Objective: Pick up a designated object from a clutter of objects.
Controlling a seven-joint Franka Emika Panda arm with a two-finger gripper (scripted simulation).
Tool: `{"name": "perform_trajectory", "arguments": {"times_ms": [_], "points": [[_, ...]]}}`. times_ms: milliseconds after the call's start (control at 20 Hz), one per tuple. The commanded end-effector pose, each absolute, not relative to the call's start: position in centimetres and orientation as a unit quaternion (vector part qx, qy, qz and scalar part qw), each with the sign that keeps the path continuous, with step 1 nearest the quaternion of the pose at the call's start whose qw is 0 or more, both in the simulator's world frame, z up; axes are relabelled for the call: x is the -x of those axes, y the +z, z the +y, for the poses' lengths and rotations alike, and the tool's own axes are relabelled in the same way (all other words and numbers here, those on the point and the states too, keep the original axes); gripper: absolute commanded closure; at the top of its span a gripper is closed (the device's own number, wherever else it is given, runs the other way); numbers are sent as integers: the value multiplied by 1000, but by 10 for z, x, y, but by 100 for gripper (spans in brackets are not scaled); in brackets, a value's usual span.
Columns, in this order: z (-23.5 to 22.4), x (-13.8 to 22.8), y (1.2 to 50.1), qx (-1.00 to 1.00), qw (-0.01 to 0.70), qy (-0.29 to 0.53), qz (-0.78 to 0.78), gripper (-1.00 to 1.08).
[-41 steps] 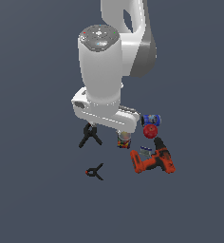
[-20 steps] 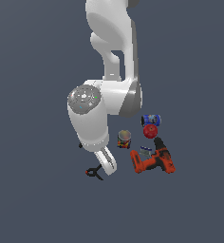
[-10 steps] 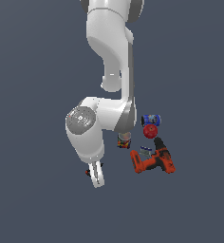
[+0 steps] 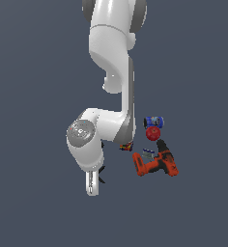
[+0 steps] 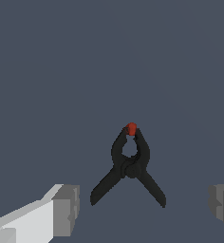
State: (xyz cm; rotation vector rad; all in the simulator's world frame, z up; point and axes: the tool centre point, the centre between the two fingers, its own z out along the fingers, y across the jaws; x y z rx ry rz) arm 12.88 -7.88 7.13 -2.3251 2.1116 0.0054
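The designated object, a small black spring clamp [image 5: 129,167] with a red dot at its jaw tip, lies flat on the dark floor. In the wrist view it sits between my two fingers [image 5: 66,210] and a little ahead of them. My gripper [image 5: 144,209] is open, with the clamp's two handles pointing toward it. In the exterior view my gripper [image 4: 91,187] hangs low at the left of the clutter of objects. There only a black sliver of the clamp [image 4: 102,175] shows beside the hand.
On the exterior view's right lie an orange-and-black power drill [image 4: 157,164], a blue can [image 4: 154,121], a red ball-like thing [image 4: 153,133] and a small can [image 4: 126,146]. My arm's elbow [image 4: 87,137] hides the floor behind it.
The arm has folded down, and the hand has dropped lower over the small clamp. The arm now hides the larger clamp and most of the small one in the exterior view.
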Motion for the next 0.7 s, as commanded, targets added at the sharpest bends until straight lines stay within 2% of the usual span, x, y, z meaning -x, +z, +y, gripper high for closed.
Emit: {"name": "perform_trajectory", "arguments": {"times_ms": [0, 650], "points": [[-80, -130, 67, 731, 0, 1, 682, -92], [-81, -130, 46, 726, 0, 0, 688, -92]]}}
